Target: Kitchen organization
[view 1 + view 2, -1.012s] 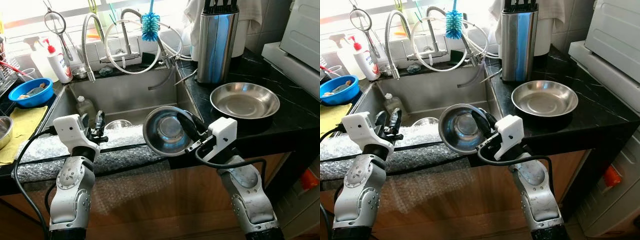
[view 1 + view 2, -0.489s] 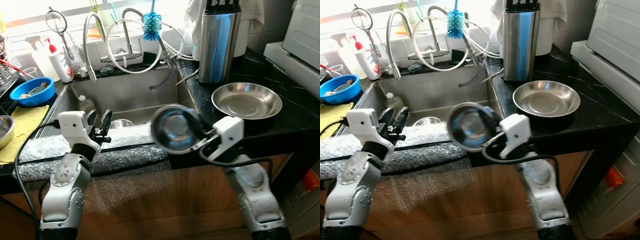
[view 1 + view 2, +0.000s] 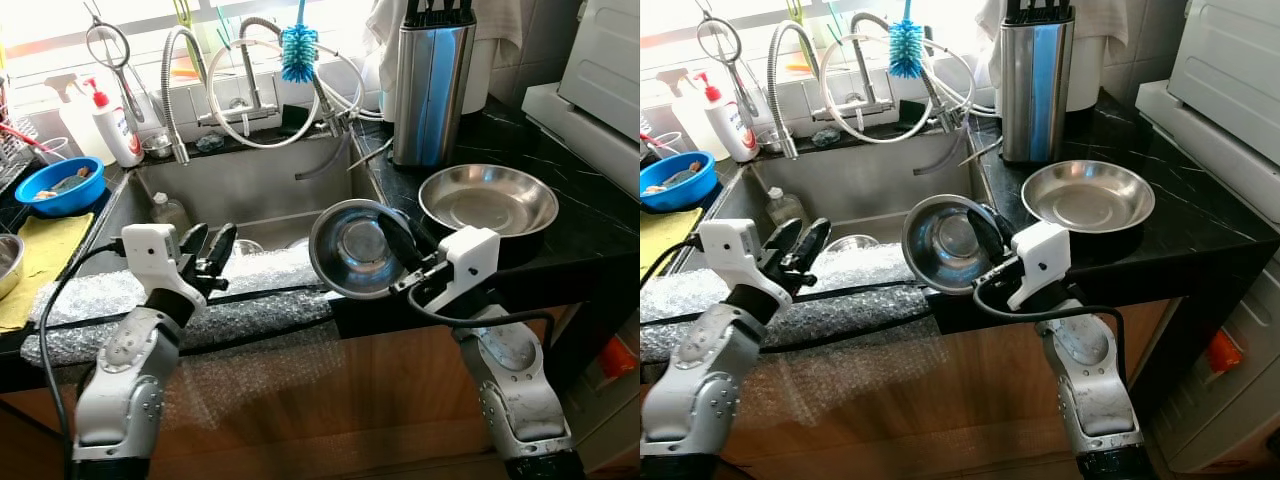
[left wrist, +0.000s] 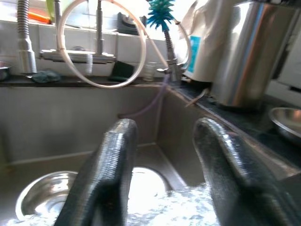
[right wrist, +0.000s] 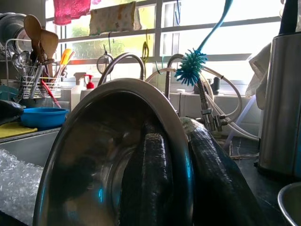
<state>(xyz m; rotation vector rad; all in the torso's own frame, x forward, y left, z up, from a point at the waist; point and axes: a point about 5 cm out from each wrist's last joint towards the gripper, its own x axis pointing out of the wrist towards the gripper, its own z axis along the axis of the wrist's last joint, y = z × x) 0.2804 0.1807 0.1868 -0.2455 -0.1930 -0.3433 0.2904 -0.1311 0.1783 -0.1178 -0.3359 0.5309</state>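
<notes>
Right pincer (image 3: 398,262) clamped on the rim of a small round stainless-steel bowl (image 3: 352,250), one finger inside, one outside. Bowl held tilted, above the front edge of the steel sink (image 3: 250,190), beside the black worktop (image 3: 590,225). Left pincer (image 3: 208,250) spread apart, empty, over the bubble-wrap strip (image 3: 180,305).

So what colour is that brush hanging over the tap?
The brush has bright blue bristles, clearest in the left eye view.

The right gripper (image 3: 398,262) has carried the steel bowl (image 3: 355,247) toward the counter.
</notes>
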